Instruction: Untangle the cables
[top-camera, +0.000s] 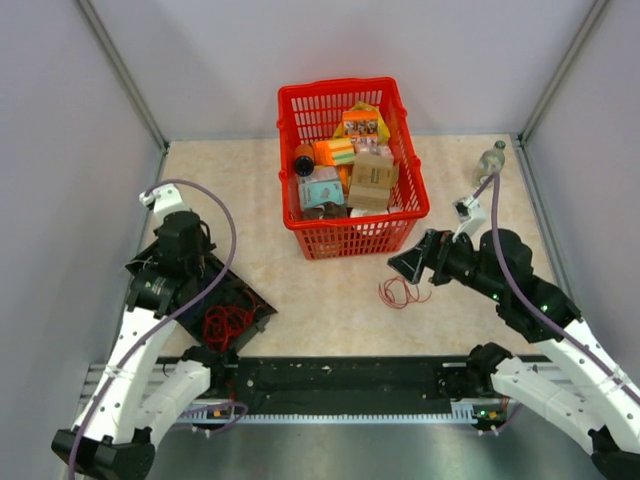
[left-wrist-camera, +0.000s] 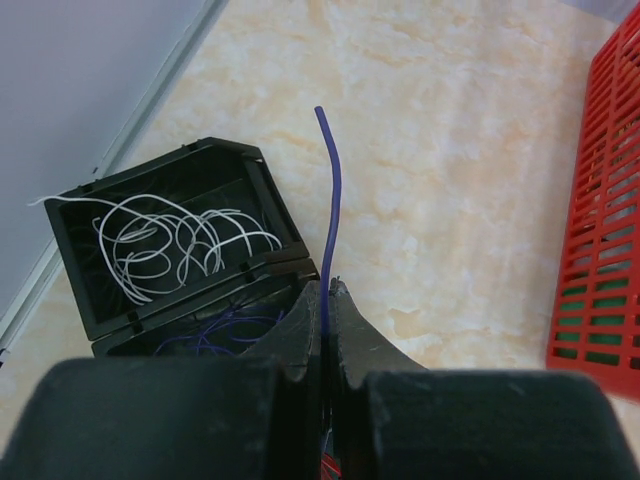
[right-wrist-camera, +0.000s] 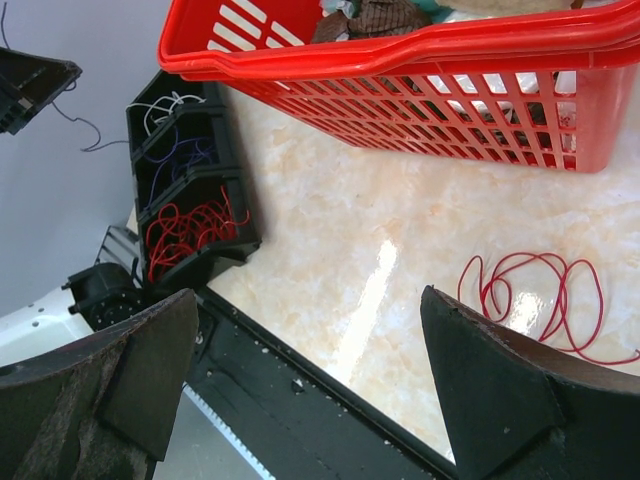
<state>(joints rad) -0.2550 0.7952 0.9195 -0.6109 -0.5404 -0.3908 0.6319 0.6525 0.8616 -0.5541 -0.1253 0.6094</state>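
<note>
A small loose tangle of red cables (top-camera: 400, 292) lies on the table in front of the red basket. My right gripper (top-camera: 410, 263) hovers high above it. In the right wrist view that gripper (right-wrist-camera: 308, 295) is wide open and holds nothing, with the red cables (right-wrist-camera: 530, 295) beside its right finger. My left gripper (left-wrist-camera: 325, 290) is shut on a thin purple wire (left-wrist-camera: 330, 190) that sticks up past its tips. It hangs over the black sorting tray (left-wrist-camera: 260, 175). In the top view the left gripper (top-camera: 205, 287) is over that tray (top-camera: 262, 312).
The tray's compartments hold white wires (left-wrist-camera: 170, 240), purple wires (right-wrist-camera: 180, 155) and red wires (right-wrist-camera: 190, 230). A red basket (top-camera: 295, 105) full of packets stands mid-table. A clear bottle (top-camera: 490, 160) is at the back right. A black rail (top-camera: 340, 385) runs along the near edge.
</note>
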